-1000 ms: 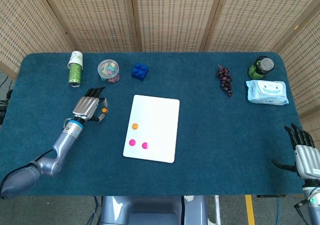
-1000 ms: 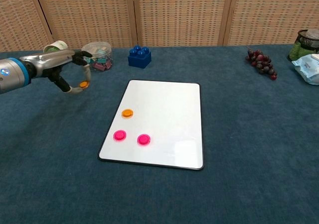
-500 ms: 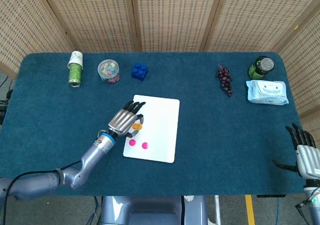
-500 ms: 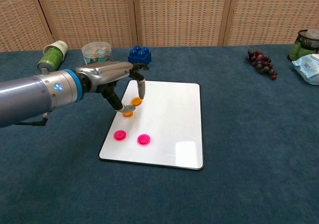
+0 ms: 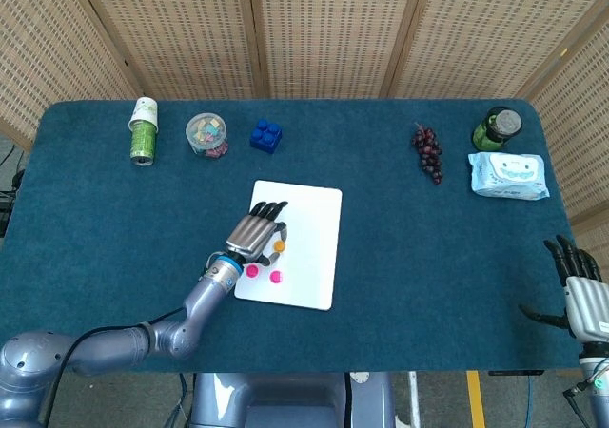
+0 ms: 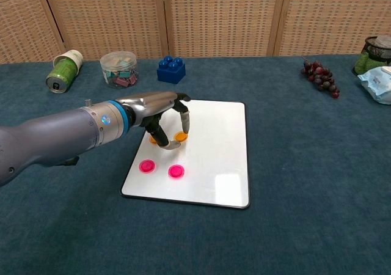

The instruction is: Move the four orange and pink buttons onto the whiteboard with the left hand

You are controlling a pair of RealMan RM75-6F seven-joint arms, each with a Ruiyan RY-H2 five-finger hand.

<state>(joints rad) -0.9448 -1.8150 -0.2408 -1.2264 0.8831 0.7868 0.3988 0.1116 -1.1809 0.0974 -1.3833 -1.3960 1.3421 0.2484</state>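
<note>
The whiteboard (image 5: 309, 247) (image 6: 214, 146) lies flat at the table's middle. Two pink buttons (image 5: 251, 271) (image 5: 275, 277) sit on its near left part, also showing in the chest view as the left pink button (image 6: 146, 165) and the right one (image 6: 176, 171). My left hand (image 5: 255, 230) (image 6: 162, 111) hovers over the board's left half and pinches an orange button (image 5: 279, 245) (image 6: 181, 136) between thumb and a finger, just above the surface. A second orange button (image 6: 152, 140) peeks out behind the hand on the board. My right hand (image 5: 580, 290) hovers over the table's near right corner, fingers apart and empty.
Along the far edge stand a green can (image 5: 143, 130), a jar of clips (image 5: 206, 134) and a blue brick (image 5: 266, 136). Grapes (image 5: 427, 151), a green jar (image 5: 497, 128) and a wipes pack (image 5: 507, 175) occupy the far right.
My left hand carried the orange button from the cloth left of the board rightwards, and now holds it low over the board's left half. The right hand stayed still.
</note>
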